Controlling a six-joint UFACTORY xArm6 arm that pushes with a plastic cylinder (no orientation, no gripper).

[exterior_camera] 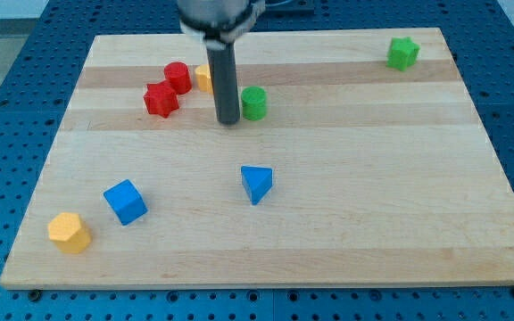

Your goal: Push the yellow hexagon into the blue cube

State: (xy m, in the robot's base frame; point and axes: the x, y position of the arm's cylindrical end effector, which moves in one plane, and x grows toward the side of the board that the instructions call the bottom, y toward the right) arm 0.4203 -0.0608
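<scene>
The yellow hexagon (69,232) lies near the board's lower left corner. The blue cube (125,201) sits just up and to the right of it, a small gap between them. My tip (228,120) is at the lower end of the dark rod, in the upper middle of the board, far up and to the right of both blocks. It stands just left of a green cylinder (254,102) and below a yellow block (203,78) that the rod partly hides.
A red cylinder (178,77) and a red star (161,99) sit left of the rod. A blue triangular block (257,184) lies mid-board. A green star-like block (402,53) sits at the upper right. The wooden board (373,223) rests on a blue perforated table.
</scene>
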